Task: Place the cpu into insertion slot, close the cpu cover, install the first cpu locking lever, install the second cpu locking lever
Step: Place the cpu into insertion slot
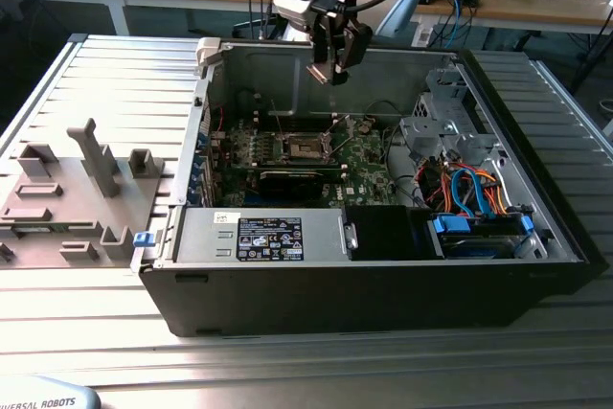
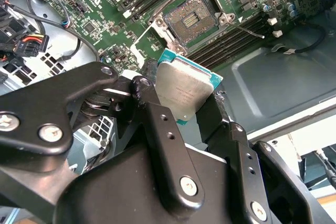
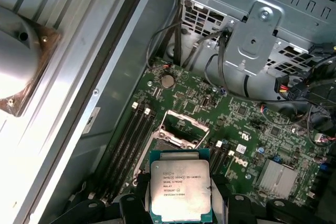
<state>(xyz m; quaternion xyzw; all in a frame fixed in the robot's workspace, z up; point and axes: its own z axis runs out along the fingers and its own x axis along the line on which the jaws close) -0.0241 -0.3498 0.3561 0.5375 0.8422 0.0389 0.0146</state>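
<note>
My gripper [image 1: 330, 56] hangs above the open computer case, shut on the cpu [image 1: 321, 74]. In both wrist views the cpu [image 2: 184, 90] [image 3: 180, 190] is a flat silver square on a green rim, pinched at two edges between the black fingers [image 2: 152, 103]. Below it on the green motherboard lies the insertion slot [image 2: 193, 18] [image 1: 305, 147], dark, square and uncovered. The cpu cover [image 3: 181, 124] stands tipped up beside the slot. A thin wire locking lever [image 2: 249, 30] sticks out from the socket's edge, unlatched. The cpu is well above the slot, apart from it.
Long memory slots [image 3: 126, 140] flank the socket on both sides. A long black card [image 1: 292, 179] lies nearer the case front, a metal drive cage [image 1: 431, 126] with cables [image 1: 469, 189] stands at the exterior view's right, and a grey fixture tray [image 1: 77, 189] sits outside the case at its left.
</note>
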